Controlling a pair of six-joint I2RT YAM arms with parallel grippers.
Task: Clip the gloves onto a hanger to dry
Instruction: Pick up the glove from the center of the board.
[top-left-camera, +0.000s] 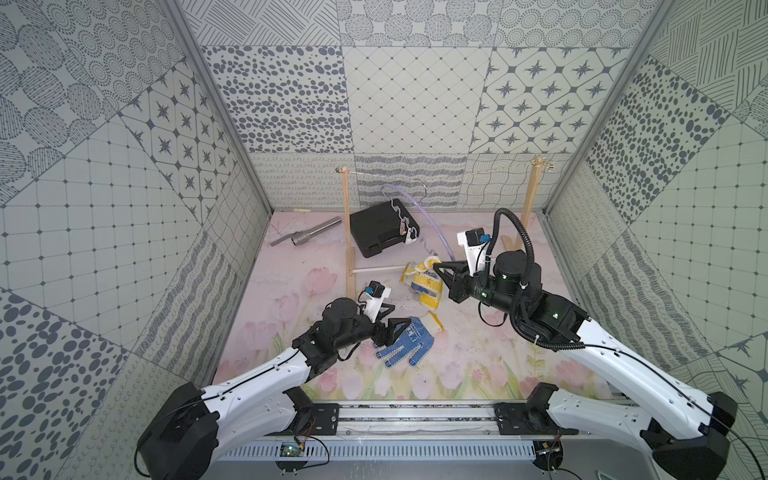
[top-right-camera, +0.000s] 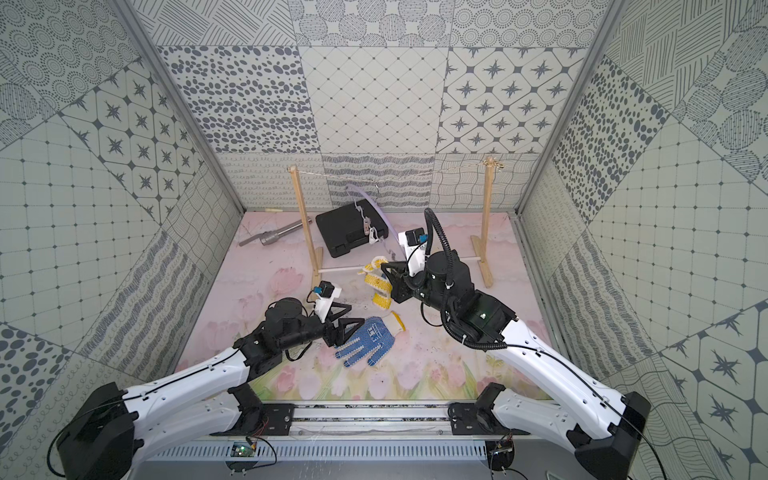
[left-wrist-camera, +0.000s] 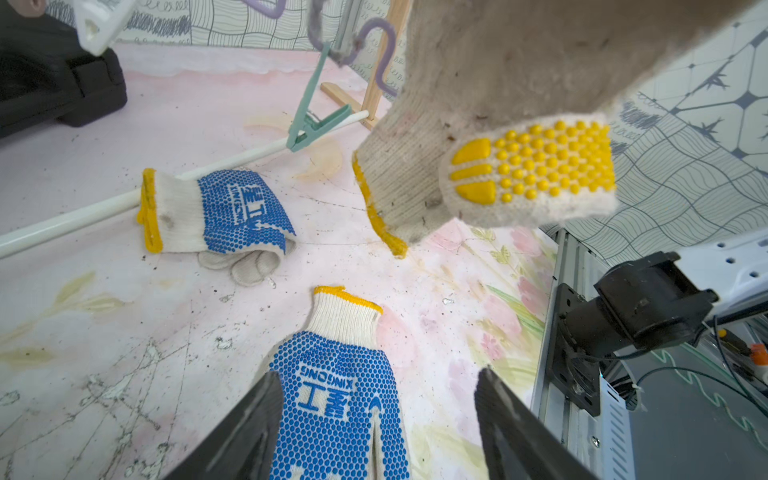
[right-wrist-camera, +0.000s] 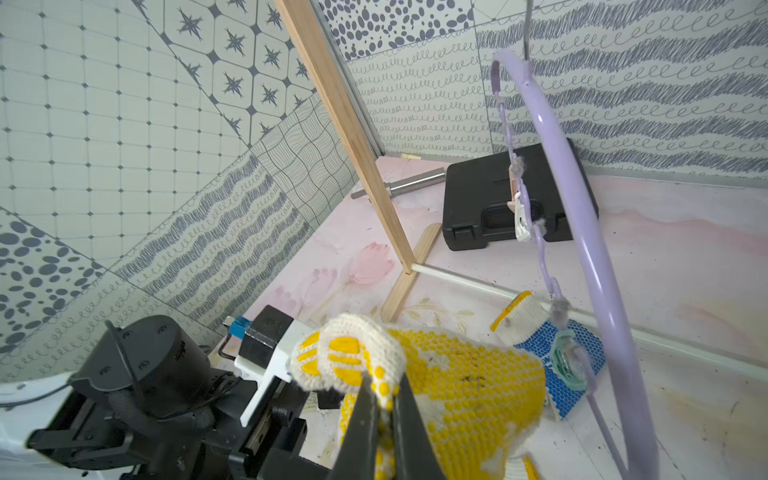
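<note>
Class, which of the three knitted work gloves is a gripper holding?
The yellow-dotted knitted glove, pinched in the right gripper. The flat blue-dotted glove and the folded blue-dotted glove lie free on the floral mat.

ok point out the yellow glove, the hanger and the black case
yellow glove (right-wrist-camera: 465, 374): right wrist view, dotted palm
hanger (right-wrist-camera: 582, 195): right wrist view, lilac arc
black case (top-left-camera: 374, 232): a top view, lid

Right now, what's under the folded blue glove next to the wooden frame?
The frame's white rod runs under the folded blue glove at its cuff, and the glove's own off-white fingers are tucked beneath. The stretch of rod below the cuff is hidden.
</note>
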